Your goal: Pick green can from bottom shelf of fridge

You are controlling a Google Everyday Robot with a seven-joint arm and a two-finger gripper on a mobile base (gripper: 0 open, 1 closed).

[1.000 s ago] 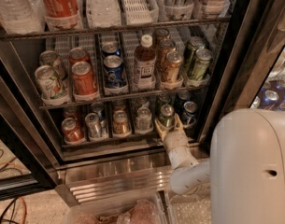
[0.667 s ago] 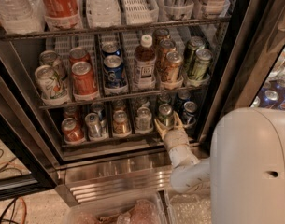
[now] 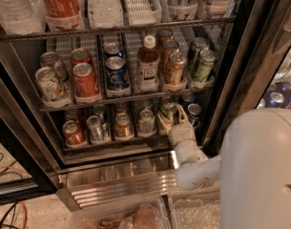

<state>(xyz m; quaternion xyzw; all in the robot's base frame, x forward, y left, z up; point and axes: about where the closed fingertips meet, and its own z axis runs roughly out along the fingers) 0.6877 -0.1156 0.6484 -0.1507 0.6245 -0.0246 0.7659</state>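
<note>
Behind everything, the fridge (image 3: 121,178) is standing open, its racks crowded with drinks. The green can (image 3: 167,108) is at the bottom shelf (image 3: 111,143), towards its right end. My gripper (image 3: 172,119) is reaching in from the front edge, right at that can, touching it or nearly so; whether it is clamped on I cannot tell. I am judging that a square hold on the can's body and a straight pull outward, clear of the neighbouring cans, matter most.
</note>
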